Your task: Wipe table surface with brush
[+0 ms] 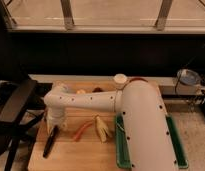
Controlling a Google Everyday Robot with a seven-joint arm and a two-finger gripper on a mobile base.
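Camera view: my end effector [53, 125] hangs under the wrist at the left end of the bench [81, 156], directly over the upper end of the brush [49, 144]. I cannot tell whether it is open or closed on the brush, because the wrist housing hides the contact.

Brush: lies flat near the left edge, slightly slanted, long axis running toward the front edge. I cannot tell which end has the bristles.

Neighbours: orange curved piece [82, 131] just right of the brush, not touching it. Pale yellow peel-like item [101, 129] beyond that. Green tray [177, 145] at the right, largely behind my forearm. White cup [120, 79] at the back edge.

Step in hand, as I judge it: securing the brush; wiping not yet begun.

Notes for doing it well:
- Grip the handle firmly enough that it cannot twist under sideways load.
- Tilt the brush so the bristles, not the handle, bear on the wood.
- Stroke along the boards over the bare front area.
- Stop each stroke short of the orange piece and the left edge.
- Keep downward pressure light and even.
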